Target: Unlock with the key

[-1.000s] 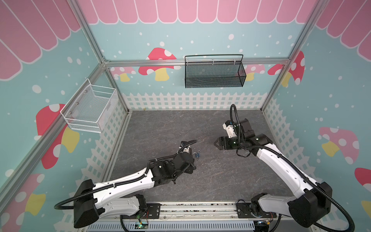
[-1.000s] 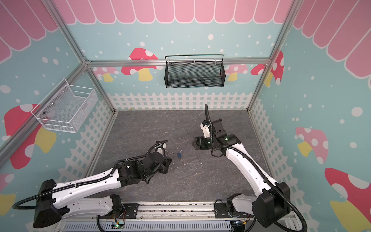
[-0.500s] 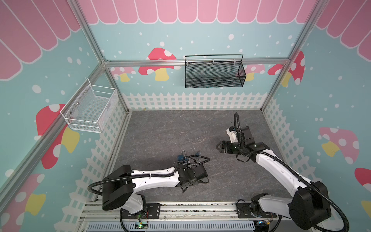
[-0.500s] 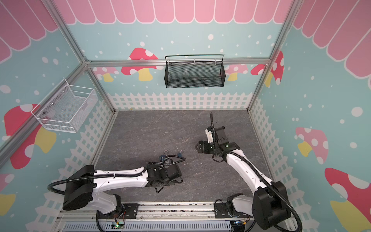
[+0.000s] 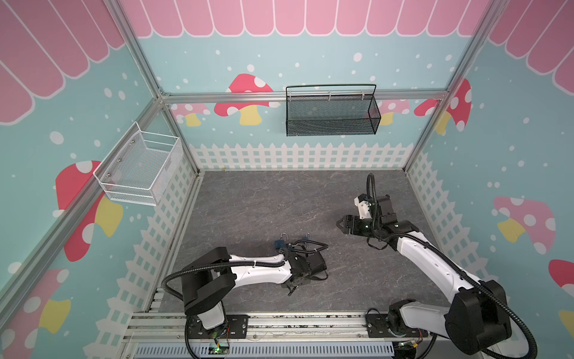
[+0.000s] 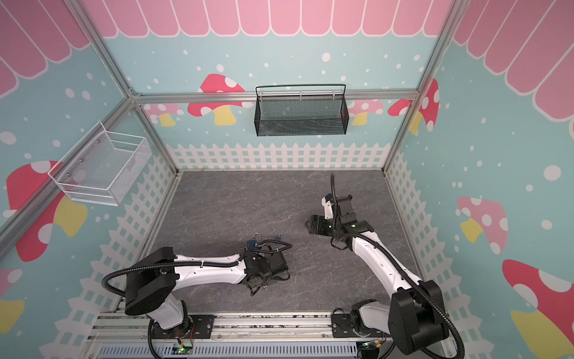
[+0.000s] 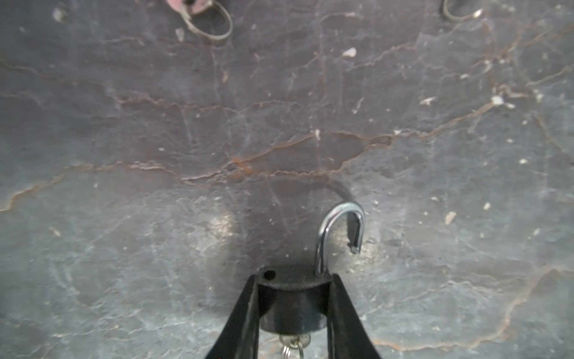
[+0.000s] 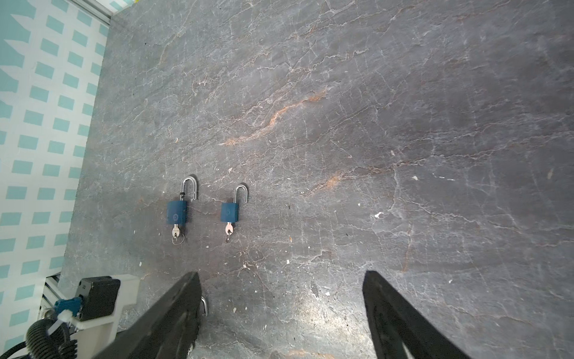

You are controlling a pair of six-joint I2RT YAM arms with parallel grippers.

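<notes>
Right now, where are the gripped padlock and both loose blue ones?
Gripped padlock (image 7: 293, 306): left wrist view, body.
Blue padlock nearer fence (image 8: 177, 212): right wrist view, body.
Other blue padlock (image 8: 230, 212): right wrist view, body.

Dark grey slate-look floor (image 5: 264, 202) over the lower centre in both top views, veined with thin rusty cracks, flecked with pale specks. Teal back wall (image 5: 310, 62) at upper centre, dotted white, printed with red mushrooms (image 5: 248, 90), a pink scalloped band (image 5: 248, 15) along the top edge and a white picket fence print (image 5: 295, 157) at the base. Same print on both side walls. Aluminium frame bar (image 5: 217, 97) across the back, black mesh basket (image 5: 330, 127) hung on it. White wire basket (image 5: 130, 189) at middle left. Aluminium rails (image 5: 295, 323) along the bottom edge.
</notes>
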